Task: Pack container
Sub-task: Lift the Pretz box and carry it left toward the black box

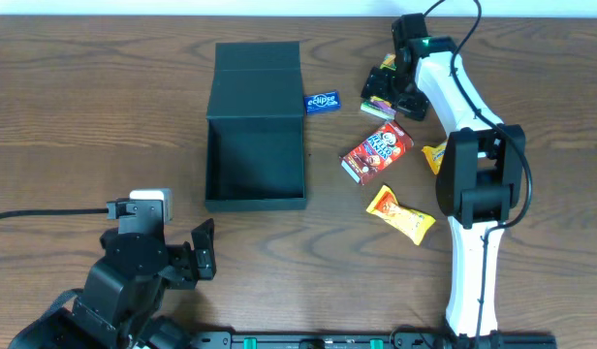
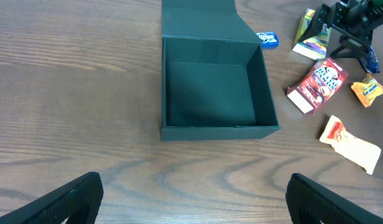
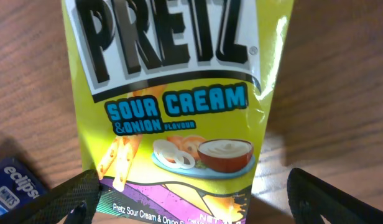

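Teal-black cardboard, flap lid folded back, nothing inside: that's the container, so the packing basically hasn't started. 0 snacks in, and I count 6 loose on the wooden table.

The right claw is spread about as wide as it goes, 1 finger either side of the yellow-green Pretz packet, with nothing gripped. Can't tell if the tips are touching the table or just hovering. From that claw the blue eclipse gum sits just off to one side, with the container right beyond it. The red packet, a dark blue packet partly under the arm, a small orange packet half hidden by the arm, and the yellow-orange packet all lie back toward that arm's base.

The left claw is wide open too and holding nothing, with the container straight ahead of it, near but apart.

My guess is Pretz goes first: close, lift, carry over the gum, drop in. Then the other 5, then the lid.
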{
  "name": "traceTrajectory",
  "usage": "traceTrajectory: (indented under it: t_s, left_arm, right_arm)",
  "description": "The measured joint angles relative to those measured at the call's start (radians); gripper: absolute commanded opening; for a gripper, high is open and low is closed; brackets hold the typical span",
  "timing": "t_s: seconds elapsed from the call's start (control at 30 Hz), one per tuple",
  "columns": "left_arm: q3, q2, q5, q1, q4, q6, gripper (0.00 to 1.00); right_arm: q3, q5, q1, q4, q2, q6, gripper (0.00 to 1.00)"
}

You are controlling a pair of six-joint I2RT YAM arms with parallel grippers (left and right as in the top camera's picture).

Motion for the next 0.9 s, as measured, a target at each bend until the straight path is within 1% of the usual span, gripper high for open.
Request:
traceTrajectory:
  t_s: [0.27,0.47,0.9]
  left_arm:
    - [0.000,0.000,0.000,0.000,0.000,0.000,0.95]
    - [0.000,0.000,0.000,0.000,0.000,0.000,0.95]
    - [0.000,0.000,0.000,0.000,0.000,0.000,0.95]
  right_arm:
    - [0.094,0.001,0.005,-0.092,0.020,0.000,0.99]
    - [0.174,0.001,0.007,-0.091,0.020,0.000,0.99]
    - [0.176,0.005,0.023,-0.086,0.034,0.000,0.99]
